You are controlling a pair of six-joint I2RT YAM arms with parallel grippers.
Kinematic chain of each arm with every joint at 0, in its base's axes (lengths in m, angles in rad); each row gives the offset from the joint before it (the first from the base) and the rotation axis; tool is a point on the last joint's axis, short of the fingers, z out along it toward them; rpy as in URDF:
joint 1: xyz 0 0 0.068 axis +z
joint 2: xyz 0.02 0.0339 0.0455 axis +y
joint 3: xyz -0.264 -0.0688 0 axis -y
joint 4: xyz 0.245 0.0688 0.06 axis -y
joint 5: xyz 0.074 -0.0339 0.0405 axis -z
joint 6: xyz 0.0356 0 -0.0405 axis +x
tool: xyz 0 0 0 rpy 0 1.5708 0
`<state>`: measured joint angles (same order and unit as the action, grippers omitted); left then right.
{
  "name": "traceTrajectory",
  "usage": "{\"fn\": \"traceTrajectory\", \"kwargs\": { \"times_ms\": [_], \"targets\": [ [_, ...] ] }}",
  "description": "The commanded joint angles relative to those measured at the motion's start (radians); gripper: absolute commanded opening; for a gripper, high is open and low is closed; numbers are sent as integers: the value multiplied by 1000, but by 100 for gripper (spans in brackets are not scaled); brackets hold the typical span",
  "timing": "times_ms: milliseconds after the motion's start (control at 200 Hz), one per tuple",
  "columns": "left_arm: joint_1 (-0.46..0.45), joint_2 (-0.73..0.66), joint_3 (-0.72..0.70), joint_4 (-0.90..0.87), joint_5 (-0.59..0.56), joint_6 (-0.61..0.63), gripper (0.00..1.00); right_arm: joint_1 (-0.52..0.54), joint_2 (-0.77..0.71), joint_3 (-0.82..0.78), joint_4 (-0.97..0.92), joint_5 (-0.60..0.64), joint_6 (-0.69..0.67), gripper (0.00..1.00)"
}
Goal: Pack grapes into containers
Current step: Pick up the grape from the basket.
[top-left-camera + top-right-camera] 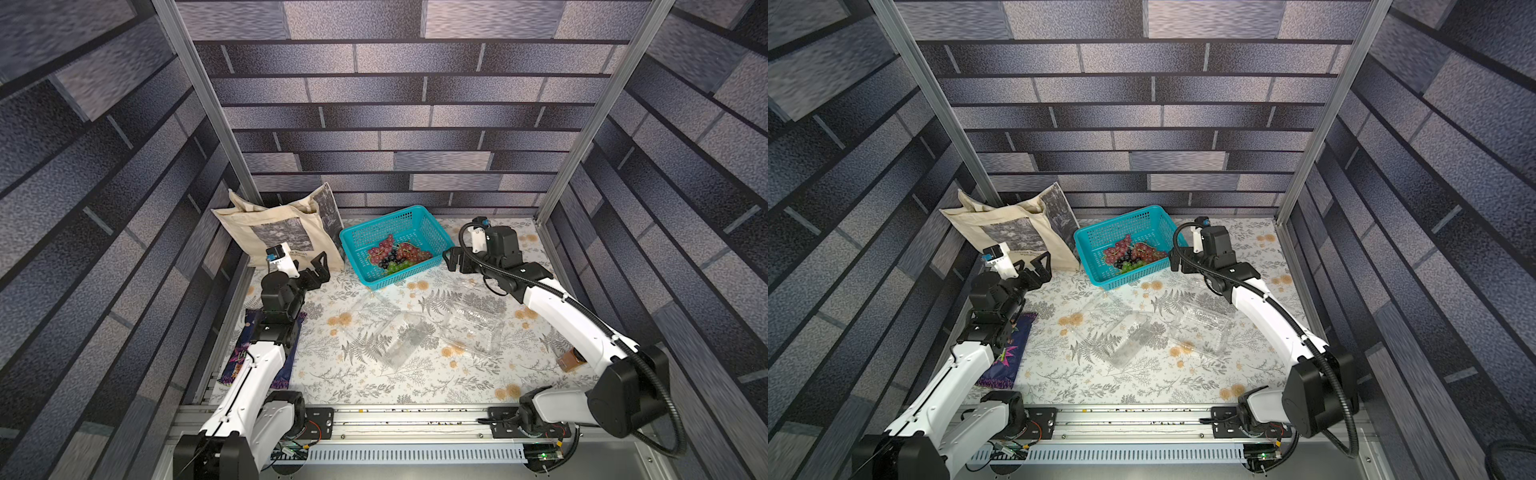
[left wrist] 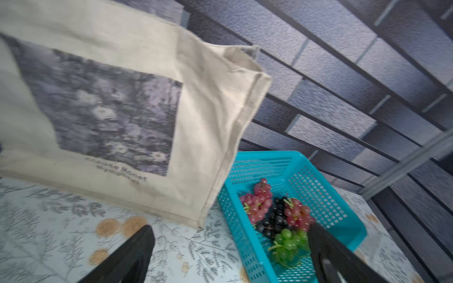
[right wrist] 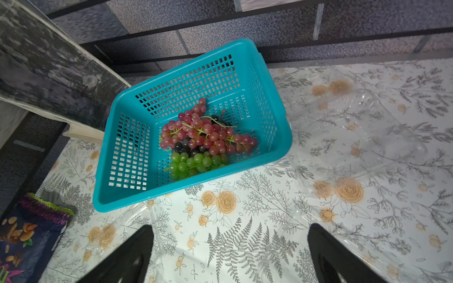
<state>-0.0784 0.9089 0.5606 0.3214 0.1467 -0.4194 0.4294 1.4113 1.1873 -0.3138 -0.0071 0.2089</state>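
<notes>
The grapes [image 1: 395,255] — red-pink, dark blue-black and green bunches of round glossy berries — lie heaped together in the teal perforated plastic basket [image 1: 388,216] at the back of the floral-printed tablecloth [image 1: 374,386]; the green bunch sits nearest the basket's front wall, the dark berries half buried under the red ones. A clear plastic clamshell container [image 1: 405,338] lies near the middle of the cloth, and a second clamshell container [image 1: 473,328] just beside it on the right; both look open and hold no fruit, though the clear plastic is hard to read. The left gripper [image 1: 318,270] hangs above the cloth in front of the beige cloth tote bag [image 1: 282,224], jaws spread wide and holding nothing; the right gripper [image 1: 453,259] hangs by the basket's right corner — likewise released, nothing between its jaws. A dark purple snack bag [image 1: 237,365] lies partly under the left arm.
</notes>
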Motion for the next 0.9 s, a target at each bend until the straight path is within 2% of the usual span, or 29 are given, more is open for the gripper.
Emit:
{"fn": "traceTrajectory", "kwargs": {
  "times_ms": [0, 80, 165, 220, 296, 391, 496, 731, 897],
  "targets": [
    [-36, -27, 33, -66, 66, -72, 100, 68, 103, 133, -116, 112, -127, 99],
    [-3, 31, 52, -56, 154, -203, 100, 106, 213, 261, -174, 142, -169, 98],
    [43, 120, 122, -137, 262, -303, 100, 143, 361, 437, -282, 195, -218, 96],
    [40, 180, 198, -248, 323, -282, 100, 168, 454, 547, -345, 236, -255, 93],
    [4, 245, 307, -417, 325, -221, 100, 207, 548, 651, -377, 303, -293, 93],
    [-43, 285, 366, -511, 319, -203, 100, 222, 654, 759, -400, 286, -297, 92],
    [-72, 249, 338, -527, 309, -237, 100, 228, 768, 890, -447, 233, -303, 90],
    [-103, 80, 205, -526, 259, -232, 100, 249, 988, 1140, -517, 260, -325, 83],
    [-107, 26, 162, -542, 247, -231, 100, 258, 1075, 1240, -515, 364, -356, 78]
  ]
}}
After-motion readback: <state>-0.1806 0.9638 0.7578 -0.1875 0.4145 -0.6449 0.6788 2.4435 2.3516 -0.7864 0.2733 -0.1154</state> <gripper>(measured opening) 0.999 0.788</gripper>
